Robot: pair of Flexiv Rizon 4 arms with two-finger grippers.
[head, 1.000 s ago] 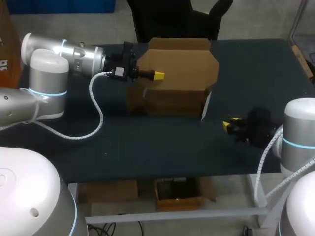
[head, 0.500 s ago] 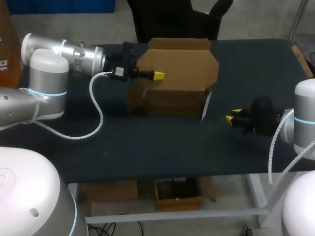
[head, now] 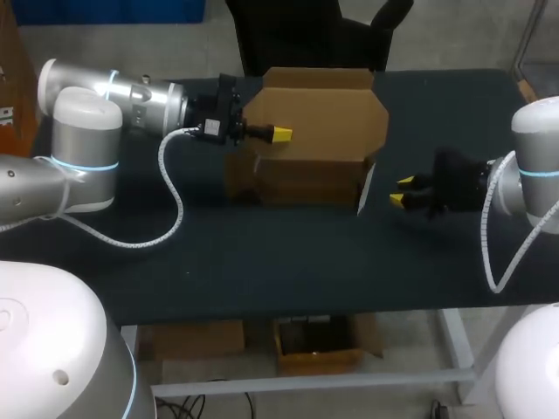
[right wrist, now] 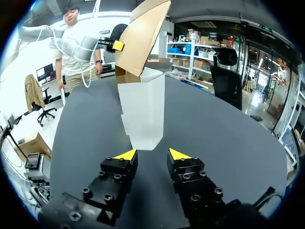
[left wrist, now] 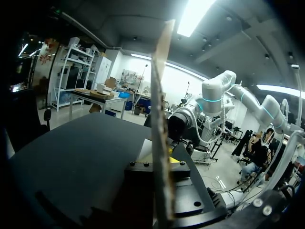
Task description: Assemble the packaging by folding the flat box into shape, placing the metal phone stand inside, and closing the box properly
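Two grippers: my left gripper [head: 280, 133] pinches the upright flap of the box [head: 314, 140]. My right gripper [head: 403, 192], fingers spread, sits just right of it.

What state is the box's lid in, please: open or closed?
Open: the lid stands upright above the box, pinched by the left gripper.

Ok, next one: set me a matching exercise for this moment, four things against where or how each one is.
Things:
1. left hand
2. right hand
3. cardboard box
4. white panel

States:
A. open, over the table, short of the box
B. standing with its lid flap raised
C. clamped on the lid flap
D. at the box's end, ahead of the right hand

Pairs: 1-C, 2-A, 3-B, 4-D
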